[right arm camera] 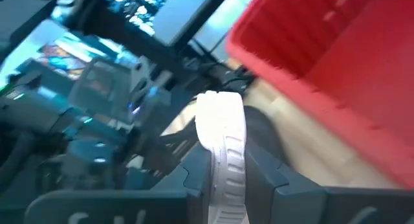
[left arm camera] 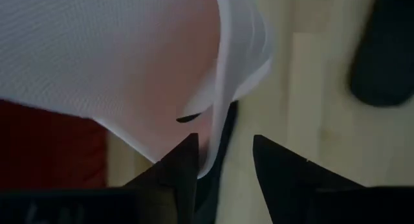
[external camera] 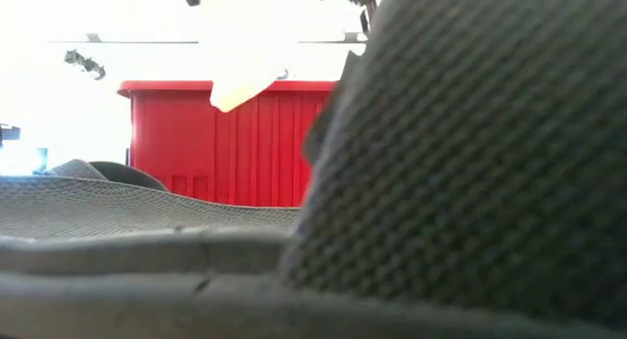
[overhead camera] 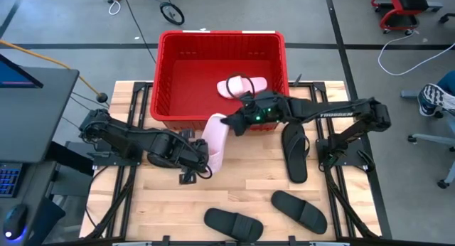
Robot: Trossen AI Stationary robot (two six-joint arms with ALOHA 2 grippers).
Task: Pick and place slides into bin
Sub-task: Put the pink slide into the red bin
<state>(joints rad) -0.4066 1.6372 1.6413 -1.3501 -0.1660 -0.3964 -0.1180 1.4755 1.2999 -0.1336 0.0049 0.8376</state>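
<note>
A pale pink slide (overhead camera: pixel 215 141) is held up just in front of the red bin (overhead camera: pixel 165 75), between my two grippers. My right gripper (overhead camera: pixel 229 122) is shut on the slide's end nearest the bin. My left gripper (overhead camera: pixel 207 166) is at the slide's near end and open, and in the left wrist view the slide's edge (left arm camera: pixel 210 156) runs between its fingers. A second pale pink slide (overhead camera: pixel 242 84) lies on the bin's floor. Four black slides (overhead camera: pixel 295 152) (overhead camera: pixel 298 209) (overhead camera: pixel 233 225) lie flat on the table. My right gripper pinches the rim of the slide's sole (right arm camera: pixel 226 160) between its two fingers, at the end nearest the bin. It comes from the table's right, about level. The slide stands on edge in the hold, clear of the table. My left gripper has the slide's near end between its open fingers, close against one finger (left arm camera: pixel 184 162); whether it touches, I cannot tell.
The bin stands at the table's far edge. A black slide (external camera: pixel 470 163) lies right before the low camera and blocks most of that view. Bare wood shows at the table's near left (overhead camera: pixel 142 210).
</note>
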